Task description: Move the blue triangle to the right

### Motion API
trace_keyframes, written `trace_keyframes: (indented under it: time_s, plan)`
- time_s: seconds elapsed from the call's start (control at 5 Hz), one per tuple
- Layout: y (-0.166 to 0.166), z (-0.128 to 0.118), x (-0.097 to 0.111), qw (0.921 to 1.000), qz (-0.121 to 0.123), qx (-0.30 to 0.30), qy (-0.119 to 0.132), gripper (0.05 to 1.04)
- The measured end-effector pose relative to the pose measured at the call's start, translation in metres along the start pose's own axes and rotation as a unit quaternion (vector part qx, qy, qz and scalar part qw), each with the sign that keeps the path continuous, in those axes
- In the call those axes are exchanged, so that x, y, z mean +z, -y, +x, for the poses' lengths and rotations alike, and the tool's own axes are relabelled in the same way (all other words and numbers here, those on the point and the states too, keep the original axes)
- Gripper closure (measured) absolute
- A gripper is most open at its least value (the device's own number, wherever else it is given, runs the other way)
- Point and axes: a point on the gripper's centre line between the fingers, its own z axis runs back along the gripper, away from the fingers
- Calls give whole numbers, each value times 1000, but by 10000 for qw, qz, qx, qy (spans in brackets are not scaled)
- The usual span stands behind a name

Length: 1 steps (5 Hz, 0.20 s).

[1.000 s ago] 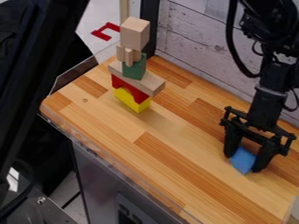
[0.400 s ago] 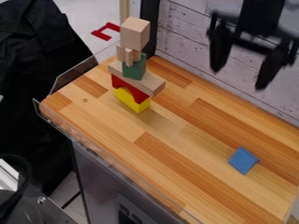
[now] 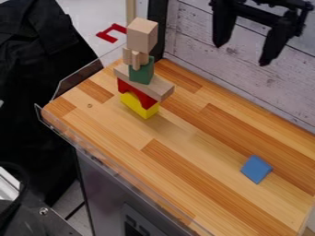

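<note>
The black gripper [image 3: 241, 55] hangs high at the upper right, against the white plank wall. Its two fingers are spread wide apart with nothing between them. Well below it, the blue triangle [image 3: 256, 169] rests on the wooden table top toward the right side, with no contact between the two.
A block tower stands at the table's back left: yellow [image 3: 140, 106] and red [image 3: 135, 92] arches, a tan plank [image 3: 161, 88], a green block [image 3: 141, 73], small tan pieces and a tan cube [image 3: 142, 35]. A clear rim [image 3: 109, 160] lines the front-left edge.
The gripper has let go of the blue triangle and risen far above it, climbing slightly more since the middle frame. A dark shape at the left has drawn back. The triangle stays on the table.
</note>
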Motion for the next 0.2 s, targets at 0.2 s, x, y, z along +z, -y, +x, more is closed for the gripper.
trace_keyframes:
  time_s: [0.2]
  plan:
    - [-18, 2, 5, 9995, 103, 303, -62, 84]
